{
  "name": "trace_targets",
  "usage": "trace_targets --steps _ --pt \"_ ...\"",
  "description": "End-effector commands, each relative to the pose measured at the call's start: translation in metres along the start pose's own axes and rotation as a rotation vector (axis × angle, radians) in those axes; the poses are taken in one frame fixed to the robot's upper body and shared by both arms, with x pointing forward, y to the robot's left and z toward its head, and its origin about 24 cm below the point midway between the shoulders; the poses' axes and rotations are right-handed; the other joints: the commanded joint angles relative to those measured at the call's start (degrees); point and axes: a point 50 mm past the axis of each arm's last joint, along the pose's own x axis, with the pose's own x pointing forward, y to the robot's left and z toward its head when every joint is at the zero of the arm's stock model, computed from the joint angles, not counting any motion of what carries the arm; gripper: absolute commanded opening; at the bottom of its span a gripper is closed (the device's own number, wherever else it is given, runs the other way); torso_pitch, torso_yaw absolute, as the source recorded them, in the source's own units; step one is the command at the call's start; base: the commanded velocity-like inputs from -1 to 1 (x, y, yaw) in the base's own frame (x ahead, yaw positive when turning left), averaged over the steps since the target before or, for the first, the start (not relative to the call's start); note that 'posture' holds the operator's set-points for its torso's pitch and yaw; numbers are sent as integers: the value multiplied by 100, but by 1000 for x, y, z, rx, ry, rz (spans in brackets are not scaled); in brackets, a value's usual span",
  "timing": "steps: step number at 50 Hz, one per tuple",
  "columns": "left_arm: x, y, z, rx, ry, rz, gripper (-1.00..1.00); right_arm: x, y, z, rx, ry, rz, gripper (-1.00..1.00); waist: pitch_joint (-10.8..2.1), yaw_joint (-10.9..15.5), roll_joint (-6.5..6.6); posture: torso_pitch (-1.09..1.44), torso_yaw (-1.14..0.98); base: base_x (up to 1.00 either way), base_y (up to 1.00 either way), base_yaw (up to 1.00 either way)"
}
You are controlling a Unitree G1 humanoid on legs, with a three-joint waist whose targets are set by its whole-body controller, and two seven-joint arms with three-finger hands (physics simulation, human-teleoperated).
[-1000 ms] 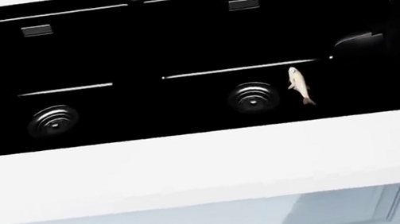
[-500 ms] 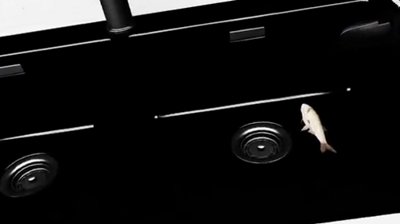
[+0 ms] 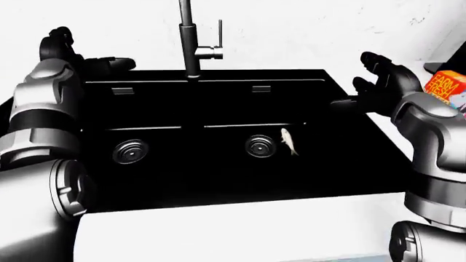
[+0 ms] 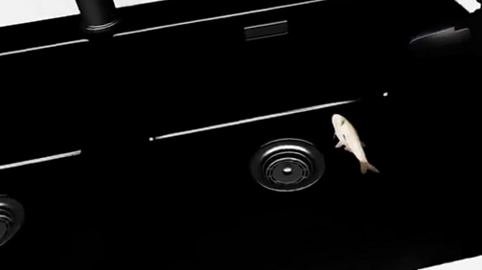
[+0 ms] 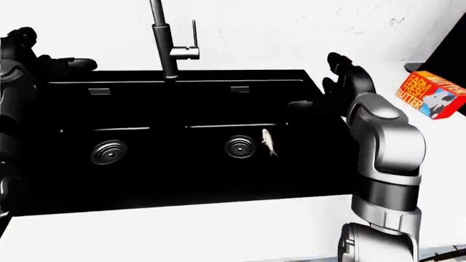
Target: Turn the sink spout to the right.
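We are looking down at a black double sink [image 3: 218, 180] that is taking up most of the white counter [image 3: 218, 229], its near rim set well back from the counter's bottom edge in the left-eye view. The spout [image 3: 186, 38] is standing upright at the middle of the sink's top edge, against the wall, with its lever handle [image 3: 216, 46] sticking out to the view's right. We are holding our left hand [image 3: 87, 60] over the sink's top left corner and our right hand [image 3: 375, 82] over its right edge, both with fingers spread, gripping nothing, well apart from the spout. A butter box [image 5: 430, 94] is lying near the counter's right edge. Two round drains [image 3: 131, 151] [image 3: 260, 146] are sitting in the basins, and a small pale fish [image 4: 351, 141] is lying just beside the right one.
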Motion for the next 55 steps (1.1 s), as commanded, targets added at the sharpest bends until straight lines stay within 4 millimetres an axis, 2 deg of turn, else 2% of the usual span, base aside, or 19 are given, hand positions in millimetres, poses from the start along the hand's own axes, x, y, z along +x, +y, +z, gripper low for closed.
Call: trace_targets --steps 1,4,8,20,26,34,41,48,55 --pt "-6 7 41 -28 -142 9 100 -9 -7 26 -18 -115 -31 100 -207 -8 62 0 0 0 0 0" --pt "-8 11 49 -34 -147 18 100 -10 -8 27 -18 -118 -34 100 -175 -7 110 0 0 0 0 0" --pt "-7 10 45 -31 -134 19 100 -10 -8 25 -17 -117 -33 100 -162 -6 164 0 0 0 0 0" --pt "-7 9 44 -27 -122 11 100 -11 -10 30 -18 -115 -34 100 -317 11 176 -5 0 0 0 0" --pt "-7 9 43 -24 -118 11 100 -6 -13 48 -14 -120 -35 100 -423 -21 192 -8 0 0 0 0" --pt "-6 9 43 -20 -114 9 100 -2 -19 58 -8 -113 -42 100 -558 -51 221 -12 0 0 0 0" --pt "-6 6 44 -14 -117 4 100 7 -28 62 3 -82 -58 100 -684 -33 205 -15 0 0 0 0" --pt "-7 4 45 -2 -116 2 100 8 -38 66 12 -73 -77 100 -817 -10 179 -18 0 0 0 0" --pt "-7 2 46 -1 -114 -3 100 8 -42 71 0 -65 -91 100 -1030 -2 179 -23 0 0 0 0"
